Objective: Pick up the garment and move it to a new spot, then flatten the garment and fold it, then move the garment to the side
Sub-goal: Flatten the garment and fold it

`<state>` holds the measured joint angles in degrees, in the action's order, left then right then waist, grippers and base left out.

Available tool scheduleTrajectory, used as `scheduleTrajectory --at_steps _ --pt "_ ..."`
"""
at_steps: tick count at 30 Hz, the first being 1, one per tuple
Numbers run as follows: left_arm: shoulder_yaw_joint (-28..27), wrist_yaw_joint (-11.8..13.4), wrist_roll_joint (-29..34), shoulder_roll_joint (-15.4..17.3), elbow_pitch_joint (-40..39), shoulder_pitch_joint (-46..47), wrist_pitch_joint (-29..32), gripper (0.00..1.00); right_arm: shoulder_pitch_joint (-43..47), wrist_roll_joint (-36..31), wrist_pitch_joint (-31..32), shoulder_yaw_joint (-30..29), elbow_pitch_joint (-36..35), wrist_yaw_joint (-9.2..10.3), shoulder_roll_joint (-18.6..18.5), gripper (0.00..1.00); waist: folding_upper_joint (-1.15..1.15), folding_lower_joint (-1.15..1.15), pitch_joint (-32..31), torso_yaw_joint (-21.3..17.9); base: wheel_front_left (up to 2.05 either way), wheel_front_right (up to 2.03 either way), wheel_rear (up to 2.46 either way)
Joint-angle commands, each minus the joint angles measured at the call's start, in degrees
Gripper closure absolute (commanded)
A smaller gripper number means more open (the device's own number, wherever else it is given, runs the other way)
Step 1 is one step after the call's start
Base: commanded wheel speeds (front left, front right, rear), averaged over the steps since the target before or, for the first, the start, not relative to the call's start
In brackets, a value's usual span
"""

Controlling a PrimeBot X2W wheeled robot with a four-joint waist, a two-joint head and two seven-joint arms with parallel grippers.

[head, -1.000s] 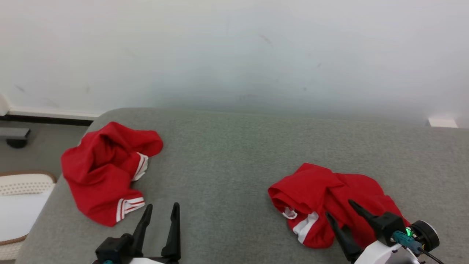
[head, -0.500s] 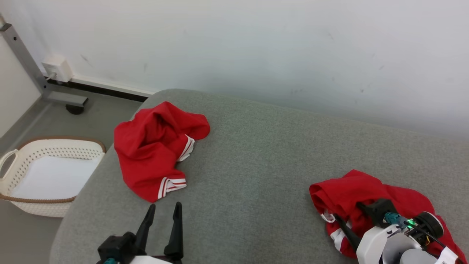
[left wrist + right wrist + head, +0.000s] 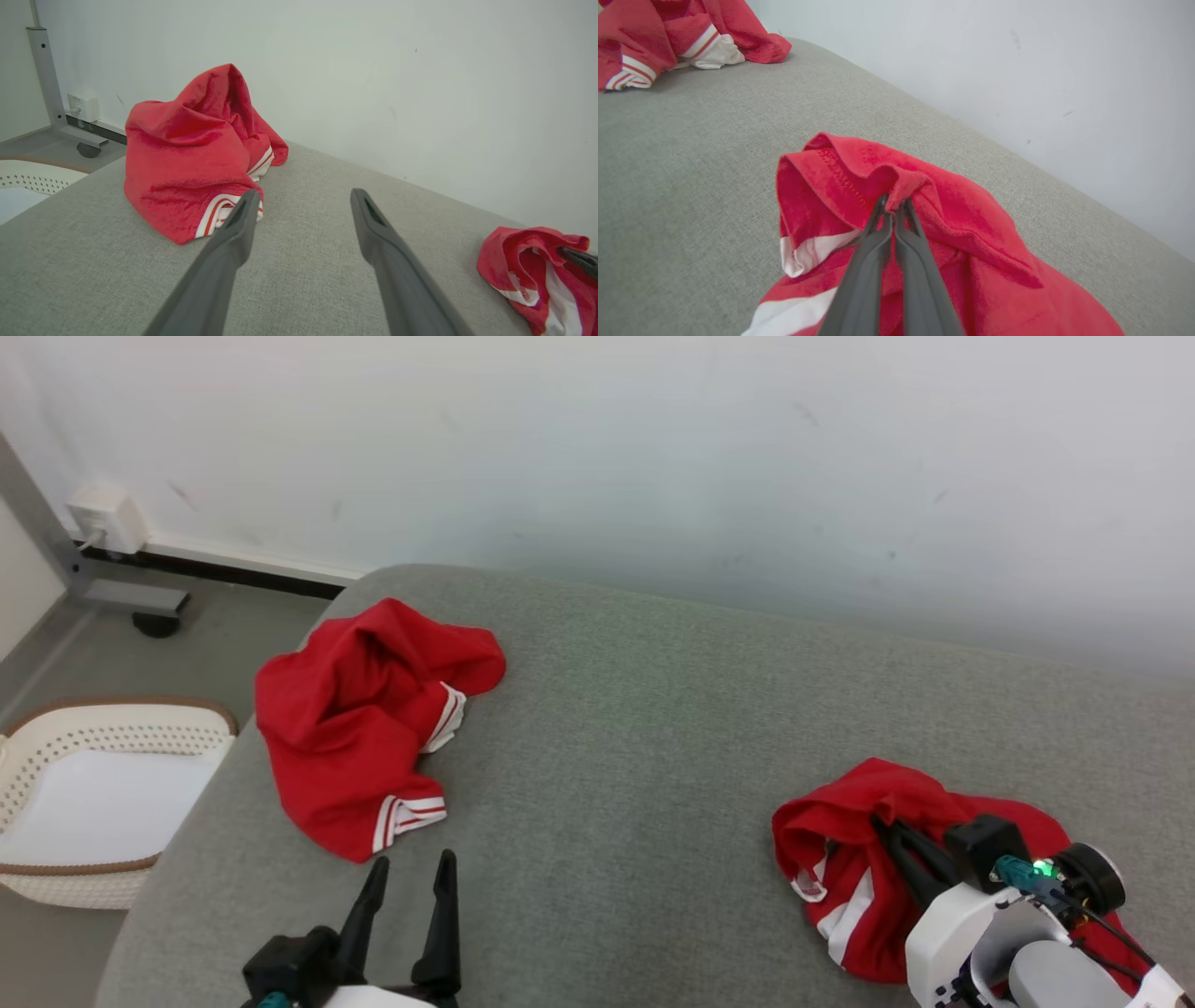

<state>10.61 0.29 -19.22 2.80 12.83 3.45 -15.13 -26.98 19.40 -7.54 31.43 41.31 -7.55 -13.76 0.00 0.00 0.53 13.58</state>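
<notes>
Fabric of the crumpled red garment point(image 3: 840, 821) is pinched between the closed right jaws, at the near right of the grey padded surface point(image 3: 635, 728). The left jaws stand open and empty at the near left. The garment's long axis runs left to right, and its white-striped hem points near-left. Farther left lies a second red garment point(image 3: 355, 728), and past the edge stands a white basket point(image 3: 75, 889).

The white basket point(image 3: 89, 889) runs off the head view's left edge; the right arm's pale wrist point(image 3: 952, 933) hides the lower right of the near red garment point(image 3: 831, 821).
</notes>
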Motion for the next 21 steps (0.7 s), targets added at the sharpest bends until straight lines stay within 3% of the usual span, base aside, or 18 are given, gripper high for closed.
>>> scheduleTrajectory --at_steps 1,6,9,17,21 --pt "-0.2 -0.2 0.2 0.2 0.2 -0.2 0.0 0.00 -0.9 0.4 -0.7 -0.3 -0.4 0.13 -0.2 1.00 0.00 0.00 -0.2 -1.2 0.00 0.00 0.00" --pt "-0.6 -0.6 1.0 0.2 0.3 -0.8 0.0 0.00 0.1 2.9 -2.7 -3.3 -4.3 0.13 -2.8 1.00 0.00 0.00 -0.4 -5.2 0.00 0.00 0.00" --pt "-0.8 -0.8 1.2 0.2 0.3 -1.1 0.0 0.00 1.9 1.3 -2.3 -6.7 -7.5 0.13 -6.7 1.00 0.00 0.00 -0.5 -7.8 0.00 0.00 0.00" --pt "-0.5 -1.7 1.8 0.2 0.5 -0.4 0.0 0.00 11.0 0.9 4.5 -18.5 -18.6 0.13 -10.5 1.00 0.00 0.00 0.6 -14.8 0.00 0.00 0.00" --pt "-0.6 -2.0 2.8 0.2 0.8 0.4 0.0 0.00 15.5 1.0 7.5 -24.2 -22.4 0.13 -10.7 1.00 0.00 0.00 1.9 -17.0 0.00 0.00 0.00"
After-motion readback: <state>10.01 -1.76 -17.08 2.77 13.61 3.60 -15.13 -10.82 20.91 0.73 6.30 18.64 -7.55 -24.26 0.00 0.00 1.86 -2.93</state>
